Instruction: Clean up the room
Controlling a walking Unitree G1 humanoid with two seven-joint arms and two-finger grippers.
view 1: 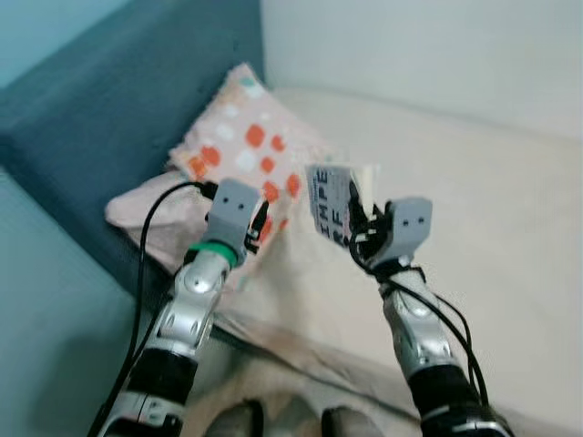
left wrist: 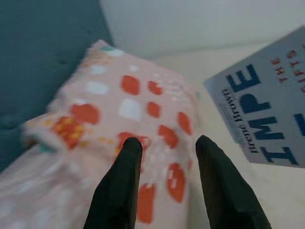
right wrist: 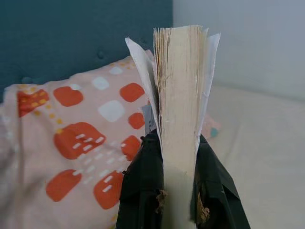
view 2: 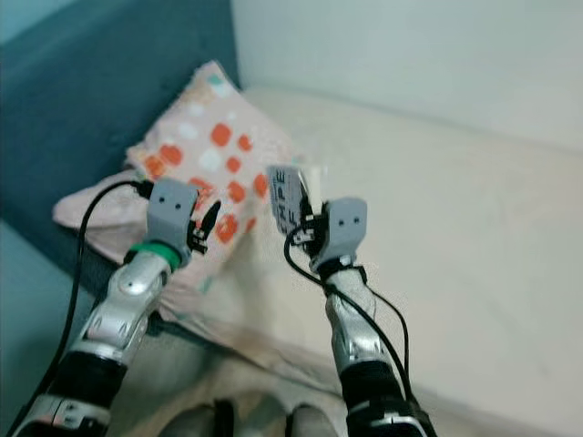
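A paperback book (view 1: pixel 330 202) is held upright above the bed (view 1: pixel 492 228), pinched between the black fingers of the right claw (right wrist: pixel 180 186), which are pressed against both covers near one edge, as the right wrist view shows along the yellowed page block. The left claw (left wrist: pixel 167 157) is seen with its fingers spread and nothing between them, hovering just beside a patterned pillow (view 1: pixel 250 146) that leans against the teal headboard (view 1: pixel 109 91) at the corner by the wall. The step in hand is judged to be carrying the book away to a proper place. Since the grip is taken low on the book, with most of it standing free above the fingers, tilting should be avoided and the wrist kept level, lest the pages fan out or the book slip. A slow, steady carry is advised, with the left arm kept apart from the pillow.
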